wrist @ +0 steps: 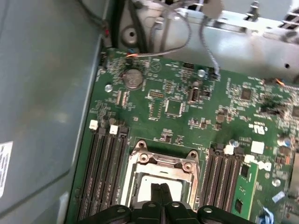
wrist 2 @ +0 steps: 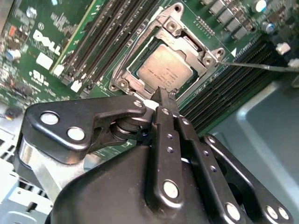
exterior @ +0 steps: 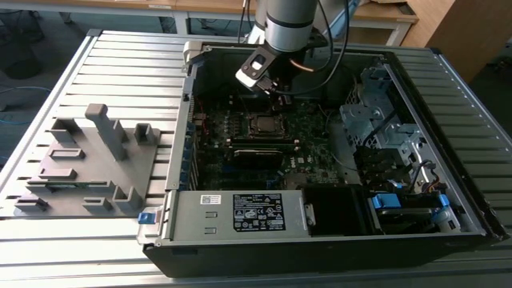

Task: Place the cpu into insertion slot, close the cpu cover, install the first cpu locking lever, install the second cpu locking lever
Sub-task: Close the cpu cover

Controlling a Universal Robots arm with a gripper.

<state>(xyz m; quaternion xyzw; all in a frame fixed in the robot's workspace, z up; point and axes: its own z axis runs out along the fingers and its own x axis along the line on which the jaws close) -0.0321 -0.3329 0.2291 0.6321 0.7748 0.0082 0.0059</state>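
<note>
Tool (wrist 2: pixel 164 98), tips together, over cpu (wrist 2: pixel 166 69) — white logo printed on motherboard (wrist 2: pixel 21 70).

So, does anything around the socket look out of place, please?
One thing: a thin lever juts sideways over the memory slots, away from the cover. The cpu sits square inside it.

cpu (wrist 2: pixel 163 70) near edge hidden behind end effector (wrist 2: pixel 164 97); cpu cover (wrist 2: pixel 180 32) partly too.
</note>
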